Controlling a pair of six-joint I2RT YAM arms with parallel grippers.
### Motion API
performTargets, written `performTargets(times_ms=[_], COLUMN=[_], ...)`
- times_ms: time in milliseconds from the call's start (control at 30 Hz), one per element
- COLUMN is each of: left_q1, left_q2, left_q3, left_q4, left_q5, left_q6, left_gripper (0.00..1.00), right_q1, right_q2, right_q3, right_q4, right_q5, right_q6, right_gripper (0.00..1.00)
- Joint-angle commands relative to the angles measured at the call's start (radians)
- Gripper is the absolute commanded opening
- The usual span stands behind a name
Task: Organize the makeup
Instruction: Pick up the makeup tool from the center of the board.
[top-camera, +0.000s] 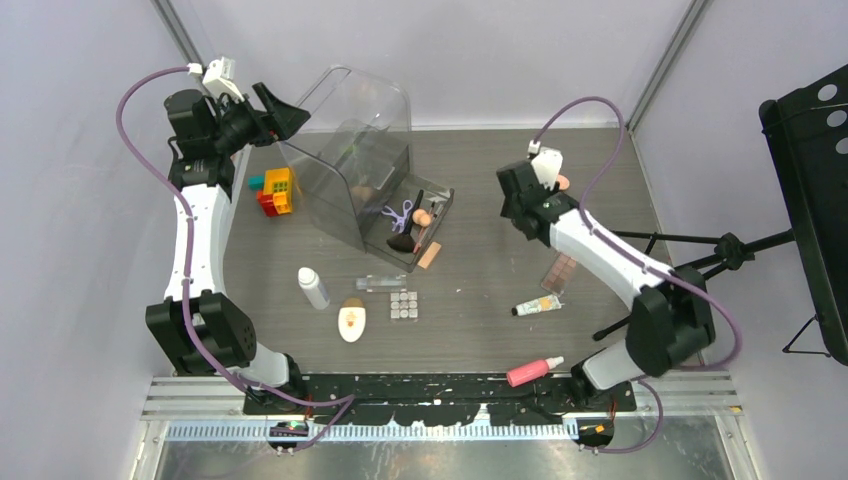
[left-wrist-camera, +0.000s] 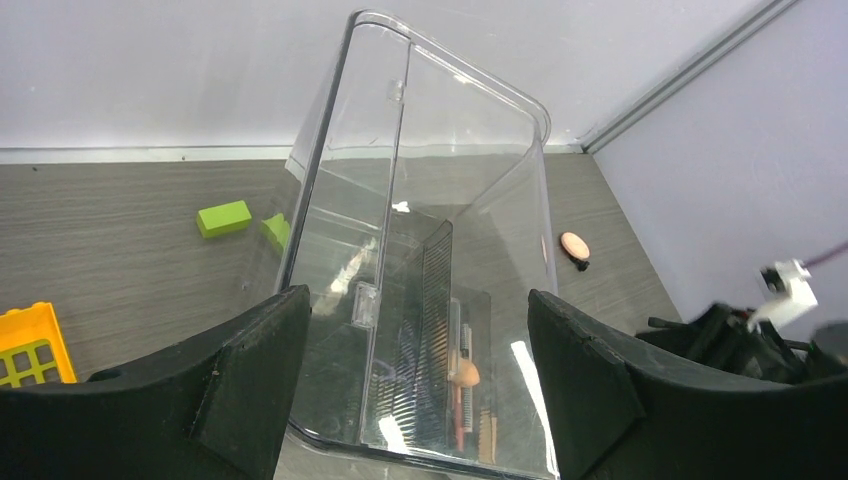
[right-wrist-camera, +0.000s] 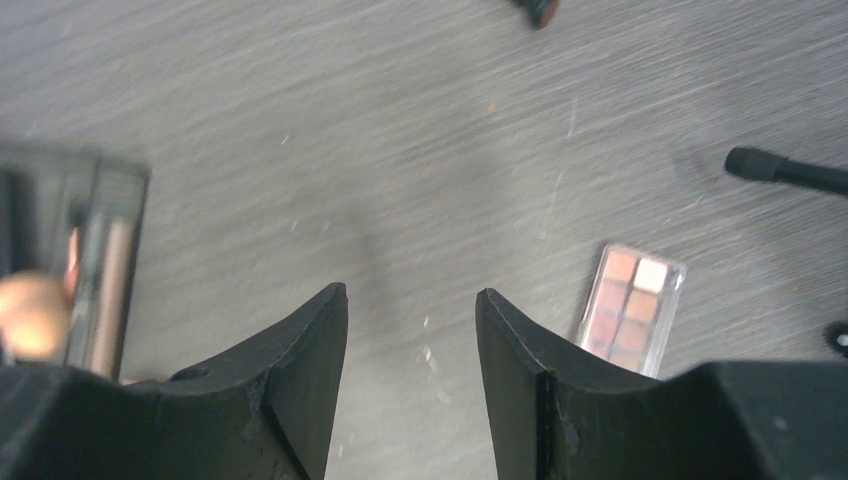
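step: next pick | left fingers (left-wrist-camera: 250, 370) spread, empty, above case (top-camera: 345, 170) | right fingers (right-wrist-camera: 300, 370) spread, empty, above worktop (top-camera: 470, 255) | palette (top-camera: 560, 272) loose at their 5 o'clock | next: descend, pinch palette edges

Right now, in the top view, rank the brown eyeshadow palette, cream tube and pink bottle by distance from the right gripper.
1. Brown eyeshadow palette, just below the right gripper.
2. Cream tube, lower still.
3. Pink bottle, lowest in view.
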Motion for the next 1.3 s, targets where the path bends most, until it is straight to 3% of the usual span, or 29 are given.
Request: performTargets(times_ms=[0, 267, 533, 800, 1267], left_q1=[0.002, 0.001, 0.003, 0.002, 0.009], left_q2=[0.023, 0.024, 0.02, 0.021, 0.019], left_q3=[-0.017, -0.019, -0.018, -0.019, -0.02], left_q4=[-0.023, -0.015, -0.005, -0.005, -0.007], left_q5=[0.023, 0.029, 0.037, 0.036, 0.034], left_q6=[-0.015, -0.025, -0.031, -0.032, -0.029], left_gripper=[0.82, 0.82, 0.82, 0.82, 0.82], right_q1=[-0.145, -0.293, -0.349, -0.378, -0.415], right_q2=[0.13, 0.399, 0.646, 0.757, 0.918], right_q3=[0.154, 0.433, 0.704, 0.81, 0.927], right_q4=[-0.006, -0.067, -0.155, -0.182, -0.234], right_q5=[-0.062, -0.102, -0.099, -0.164, -0.16], right_q6=[0.007, -0.089, -0.369, -0.536, -0.621], right_gripper=[0.55, 0.52, 0.52, 0.52, 0.51])
